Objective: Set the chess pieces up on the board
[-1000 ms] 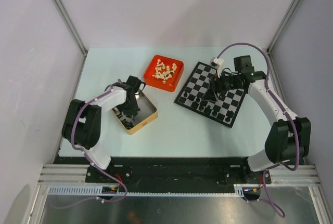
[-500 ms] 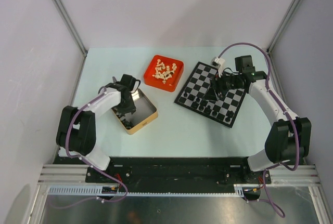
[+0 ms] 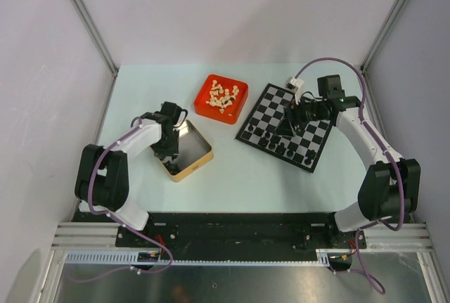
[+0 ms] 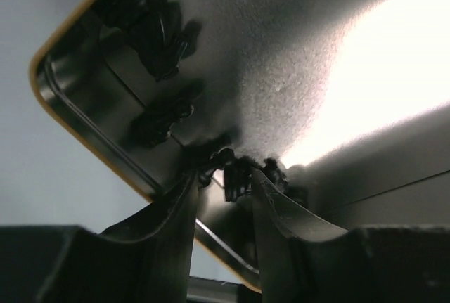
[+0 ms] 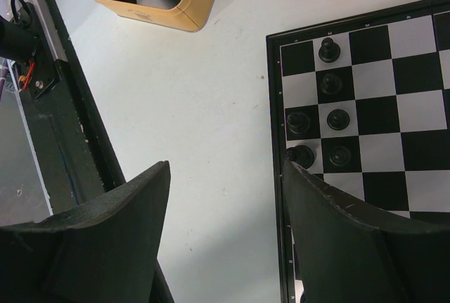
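While the right gripper [image 5: 226, 169] hangs open over the board [image 5: 411, 110], the left gripper [image 4: 225, 185], jaws parted, straddles a black chessman [image 4: 229, 169].

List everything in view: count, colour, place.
table: one, pale mint, under everything
board: one, black and silver checks, right of centre
black pieces on board: several, black, mostly by its near edge
red tray: one, red, left of the board
cream pieces: a heap, cream, in the red tray
tin: one, gold outside, left of centre
black pieces in tin: several, black, bunched in one corner
left gripper: one, black, inside the tin, straddling a black piece, grip unclear
right gripper: one, black, open, above the board's edge
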Motion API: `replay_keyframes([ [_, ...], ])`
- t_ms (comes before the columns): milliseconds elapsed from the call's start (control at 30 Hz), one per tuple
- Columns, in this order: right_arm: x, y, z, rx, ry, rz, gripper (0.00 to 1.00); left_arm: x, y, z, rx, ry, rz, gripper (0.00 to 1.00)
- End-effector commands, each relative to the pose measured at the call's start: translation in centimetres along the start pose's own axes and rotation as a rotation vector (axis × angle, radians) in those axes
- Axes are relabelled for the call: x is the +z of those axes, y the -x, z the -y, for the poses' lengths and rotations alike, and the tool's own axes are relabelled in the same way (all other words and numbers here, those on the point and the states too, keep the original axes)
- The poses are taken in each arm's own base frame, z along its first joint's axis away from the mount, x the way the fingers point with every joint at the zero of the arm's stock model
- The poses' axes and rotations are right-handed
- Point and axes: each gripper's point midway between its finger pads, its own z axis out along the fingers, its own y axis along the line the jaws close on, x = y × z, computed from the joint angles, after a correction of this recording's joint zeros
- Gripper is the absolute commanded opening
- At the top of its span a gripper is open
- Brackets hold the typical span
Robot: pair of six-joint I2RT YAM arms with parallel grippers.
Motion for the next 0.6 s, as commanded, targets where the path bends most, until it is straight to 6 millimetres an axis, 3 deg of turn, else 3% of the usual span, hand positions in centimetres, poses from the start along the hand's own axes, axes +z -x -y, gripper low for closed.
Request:
replay_keyframes([
  [0,-0.7,1.8,-0.3,-0.037,0.009,0.037,0.70,-1.7,1.0,-2.0,0.218,0.040,0.026,0.40],
  [167,-0.6,1.8,-0.4,-0.035,0.017,0.040,0.70,-0.9,0.7,-1.7,0.311,0.018,-0.008,0.34],
  [367,-0.7,1.7,-0.4,-0.037,0.014,0.038,0.69,-0.3,1.8,-0.9,0.370,-0.011,-0.015,0.28],
  [567,-0.9,1.7,-0.2,-0.038,0.007,0.039,0.69,0.4,1.3,-0.1,0.410,-0.030,-0.048,0.28],
])
